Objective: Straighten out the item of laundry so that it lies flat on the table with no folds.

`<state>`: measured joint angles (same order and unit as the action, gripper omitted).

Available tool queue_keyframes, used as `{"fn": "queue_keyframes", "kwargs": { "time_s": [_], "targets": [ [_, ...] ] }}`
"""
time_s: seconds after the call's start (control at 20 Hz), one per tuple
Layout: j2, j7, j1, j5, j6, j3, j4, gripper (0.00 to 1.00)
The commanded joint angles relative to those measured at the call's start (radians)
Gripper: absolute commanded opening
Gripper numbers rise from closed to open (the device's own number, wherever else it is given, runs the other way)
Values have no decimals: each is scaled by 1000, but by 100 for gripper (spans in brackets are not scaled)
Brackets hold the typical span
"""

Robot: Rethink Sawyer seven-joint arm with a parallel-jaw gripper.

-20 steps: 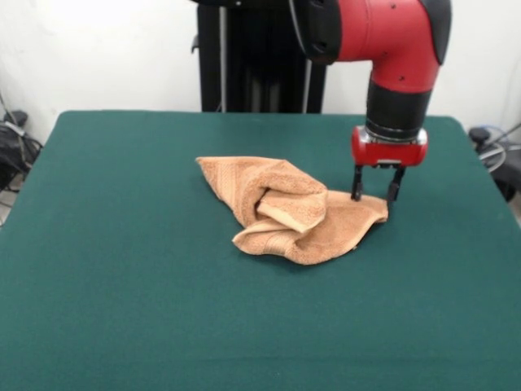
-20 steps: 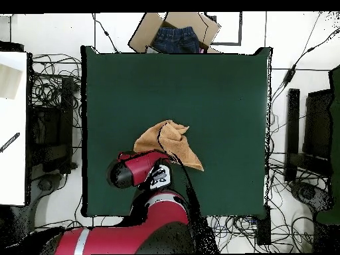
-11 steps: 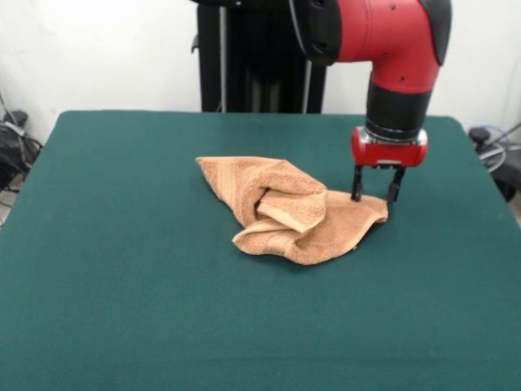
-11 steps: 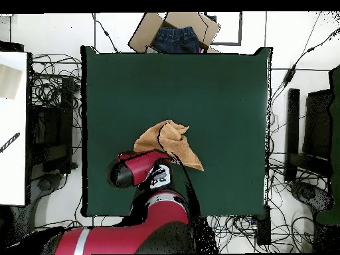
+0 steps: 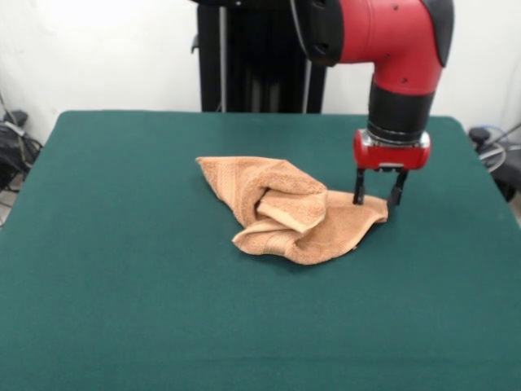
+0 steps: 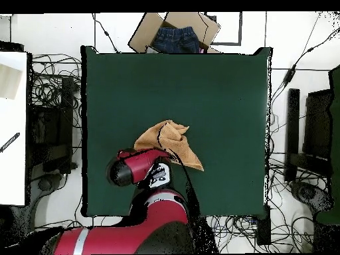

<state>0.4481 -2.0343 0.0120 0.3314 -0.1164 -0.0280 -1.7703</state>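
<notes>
Towel: crumpled, centre of green surface. Claw: spread apart, straddling towel's right corner.

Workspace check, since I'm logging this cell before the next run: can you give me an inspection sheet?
Surface: table, dark green top.
Job's things: towel, crumpled with folds.
Clutter: nothing seen on the table.
Gripper: gripper open, fingers straddling the towel's corner.
Cables: loose cables on the floor beside the table.
Surroundings: cardboard box holding blue cloth at the table's edge; white wall.
</notes>
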Motion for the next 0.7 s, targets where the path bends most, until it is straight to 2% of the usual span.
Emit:
{"fn": "queue_keyframes", "kwargs": {
  "time_s": [0.05,0.2,0.25,0.7],
  "targets": [
    [-19,-65,15,-22,-75,-56,67,100],
    [-17,-66,18,-22,-77,-54,68,100],
    [-17,-66,18,-21,-76,-54,68,0],
    [-16,-61,13,-18,-75,-59,68,0]
  ]
}}
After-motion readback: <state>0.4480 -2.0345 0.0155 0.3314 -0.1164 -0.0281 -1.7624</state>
